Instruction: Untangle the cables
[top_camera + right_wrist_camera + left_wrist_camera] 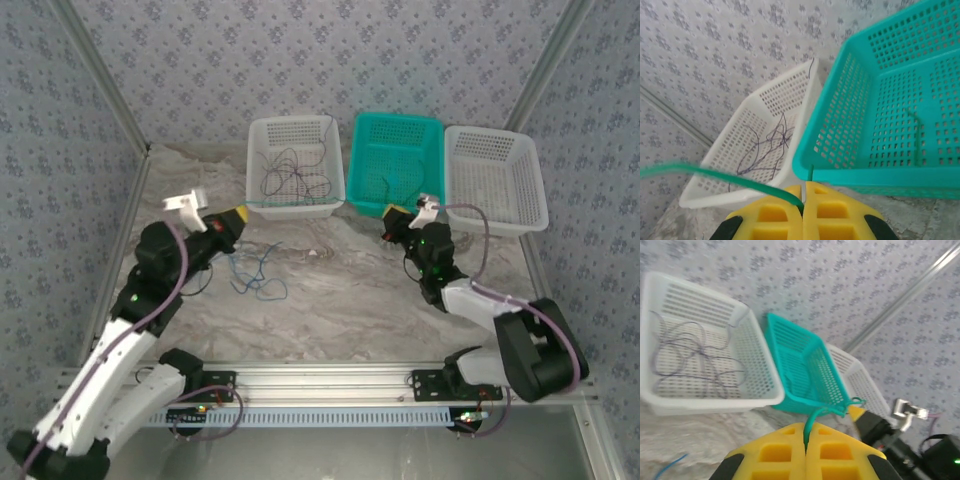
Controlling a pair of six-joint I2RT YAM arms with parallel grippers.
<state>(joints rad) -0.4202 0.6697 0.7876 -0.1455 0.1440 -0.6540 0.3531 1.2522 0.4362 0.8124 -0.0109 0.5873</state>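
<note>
Green cable [690,166]: a thin strand running between your two grippers, across the front of the baskets at upper centre of the top view
Left gripper [806,437]: yellow fingers pinched together on the green cable
Right gripper [803,202]: fingers closed tight on the same cable, just in front of the teal basket [400,117]
Blue cable [258,278]: loose on the table [340,290], left of centre, below the left gripper
Purple cables [290,175]: a loose tangle inside the left white basket [290,121]
Handling: expect almost no weight and no stiffness; the strands will sag, snag on basket holes and slip from a weak pinch
Where to hold: take a free stretch or an end away from any crossing, and pull gently apart
Count, baskets: three, two white and one teal; the right white basket [490,131] looks empty
Count, cables: one green held, a second green piece [916,137] inside the teal basket that may be the same cable's far end, one blue or perhaps two, purple too fine to count
</note>
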